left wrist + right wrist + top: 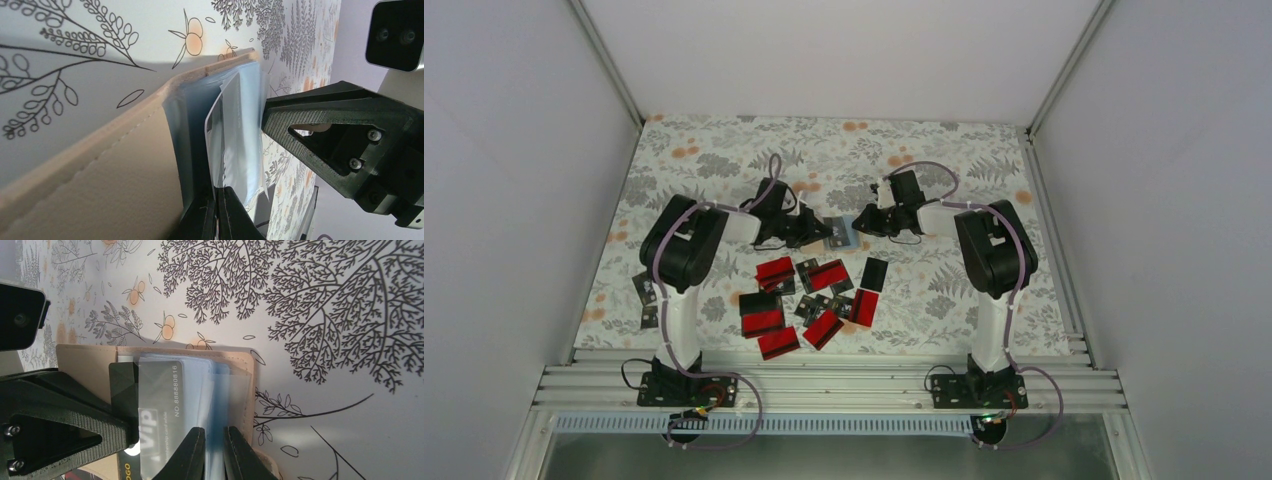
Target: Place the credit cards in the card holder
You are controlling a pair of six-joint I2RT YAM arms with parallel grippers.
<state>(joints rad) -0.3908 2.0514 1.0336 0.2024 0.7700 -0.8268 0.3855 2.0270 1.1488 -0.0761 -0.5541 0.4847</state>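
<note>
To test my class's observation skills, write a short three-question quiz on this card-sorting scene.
1. True or false: the holder is folded shut.
2. Most loose cards lie: A) on the holder's near side; B) on its far side; C) off the table.
3. Fill in: the left gripper pinches the holder's clear ____.
Key: 1 false; 2 A; 3 sleeves.

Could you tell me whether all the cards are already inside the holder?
No, many red-and-black cards lie loose on the table, outside the holder.
</note>
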